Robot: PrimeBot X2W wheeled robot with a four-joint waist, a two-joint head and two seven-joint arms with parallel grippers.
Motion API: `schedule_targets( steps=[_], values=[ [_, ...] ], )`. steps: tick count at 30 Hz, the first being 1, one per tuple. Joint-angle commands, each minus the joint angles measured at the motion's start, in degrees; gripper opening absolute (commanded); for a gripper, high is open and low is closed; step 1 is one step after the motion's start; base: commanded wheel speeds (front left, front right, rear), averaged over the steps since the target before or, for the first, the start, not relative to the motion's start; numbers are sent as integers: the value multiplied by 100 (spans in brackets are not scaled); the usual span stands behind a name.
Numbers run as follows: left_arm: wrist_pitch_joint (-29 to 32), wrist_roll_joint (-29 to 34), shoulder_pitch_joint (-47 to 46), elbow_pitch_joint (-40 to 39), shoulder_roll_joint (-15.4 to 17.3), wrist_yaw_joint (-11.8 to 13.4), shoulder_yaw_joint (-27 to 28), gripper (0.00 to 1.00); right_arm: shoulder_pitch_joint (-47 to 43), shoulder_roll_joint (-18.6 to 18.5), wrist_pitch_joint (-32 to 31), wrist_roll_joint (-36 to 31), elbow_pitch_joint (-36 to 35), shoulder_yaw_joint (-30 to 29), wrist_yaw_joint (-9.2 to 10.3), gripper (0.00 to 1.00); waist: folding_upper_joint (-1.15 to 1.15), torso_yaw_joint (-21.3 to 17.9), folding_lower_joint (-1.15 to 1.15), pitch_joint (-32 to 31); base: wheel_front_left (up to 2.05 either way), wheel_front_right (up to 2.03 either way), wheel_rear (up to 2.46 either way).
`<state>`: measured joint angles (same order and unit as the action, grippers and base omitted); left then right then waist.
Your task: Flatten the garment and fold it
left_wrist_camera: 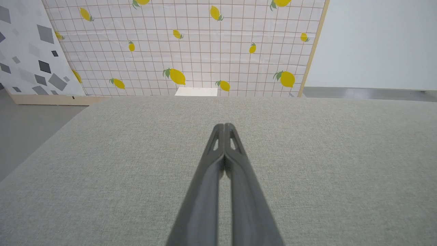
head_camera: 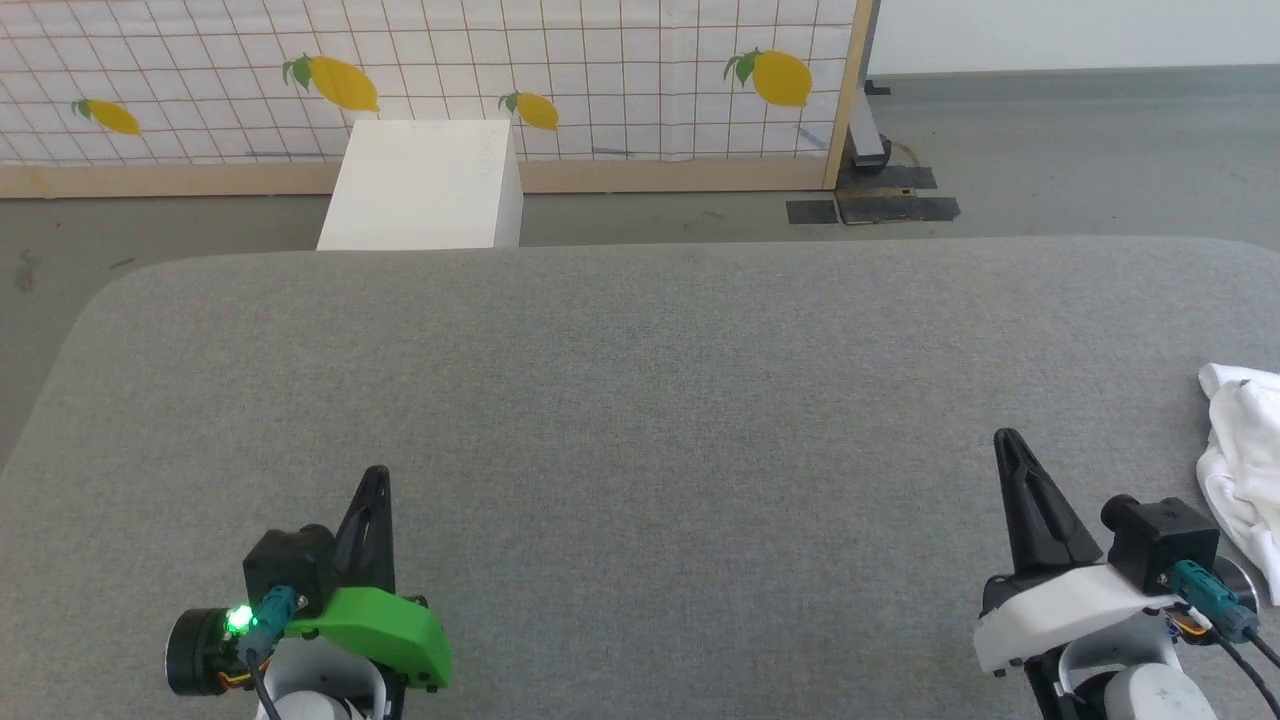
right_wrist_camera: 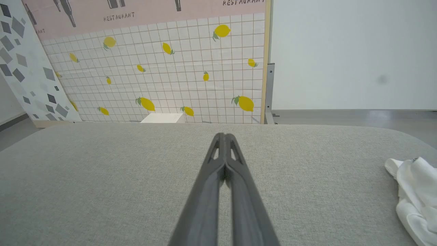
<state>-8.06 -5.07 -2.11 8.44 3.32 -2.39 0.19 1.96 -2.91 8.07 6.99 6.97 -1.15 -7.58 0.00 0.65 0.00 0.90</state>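
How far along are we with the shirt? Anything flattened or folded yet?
Done: nothing that shows. The garment lies crumpled at the right side of the grey table, partly cut off by the head view's edge. In hand: nothing; the left gripper and right gripper are both shut and empty, apart from the cloth. Left: reach it, probably bring it to the middle, spread it flat, then fold.

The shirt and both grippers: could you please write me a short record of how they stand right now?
shirt: crumpled white heap at the right edge of the grey padded surface, not yet flattened
left gripper: shut, empty, over the bare surface
right gripper: shut, empty, beside the shirt, apart from it
behind: white box beyond the surface's far edge, before a lemon-print panel
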Motion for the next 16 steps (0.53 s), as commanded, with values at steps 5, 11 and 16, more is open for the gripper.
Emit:
schedule_targets(
  steps=[5,11,16],
  values=[
    [76,78,73,-104,-22,50,-1,0,-96,1,-80,-101,-93,20,4,0,0,-5,0,-7,0,0,0],
    [168,132,90,-197,-25,74,-4,0,-109,2,-172,-176,-169,32,5,0,0,-13,0,-18,0,0,0],
    [225,165,101,-255,-27,88,-5,0,-117,2,-228,-223,-216,39,5,0,0,-17,0,-24,0,0,0]
  ],
)
